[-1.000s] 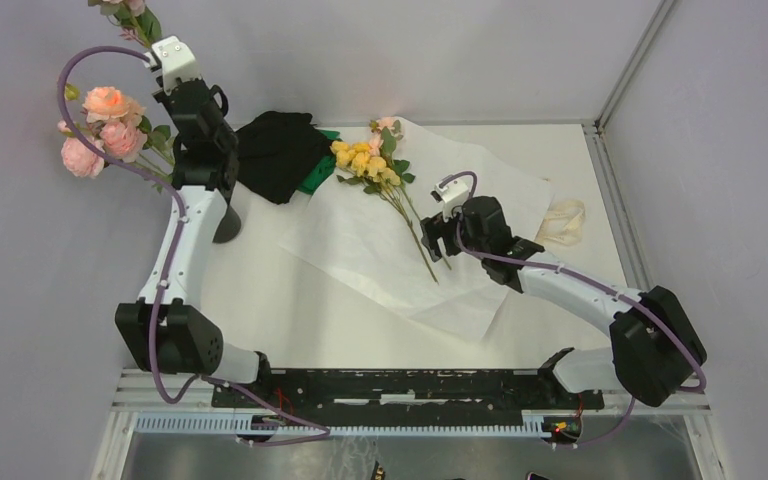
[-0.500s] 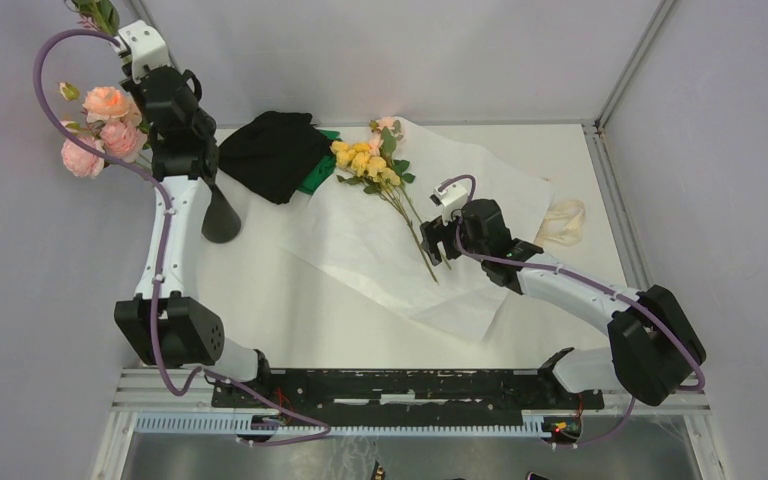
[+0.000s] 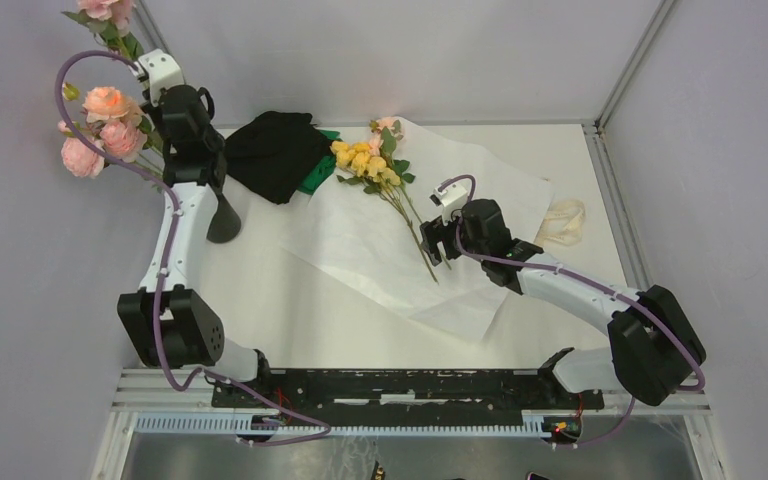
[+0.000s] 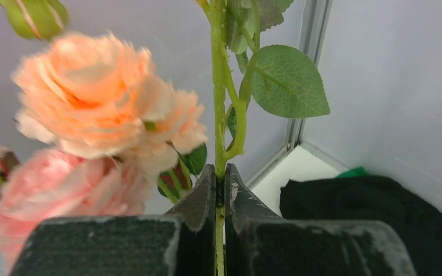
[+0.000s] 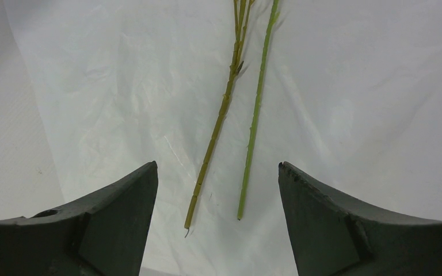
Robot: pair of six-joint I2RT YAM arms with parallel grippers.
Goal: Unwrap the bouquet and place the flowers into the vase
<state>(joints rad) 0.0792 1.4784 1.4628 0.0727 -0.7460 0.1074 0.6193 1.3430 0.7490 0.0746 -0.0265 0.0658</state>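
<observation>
The left arm (image 3: 178,230) rises steeply from its base at the near left, the forearm stretching up toward the far left corner with the wrist held high. The left gripper (image 4: 220,183) points sideways, its jaws pressed together on a thin green stem (image 4: 218,115). The right arm (image 3: 570,285) reaches low, forward and to the left, with its wrist tipped downward. The right gripper (image 5: 216,167) faces down, jaws spread wide and gripping nothing.
</observation>
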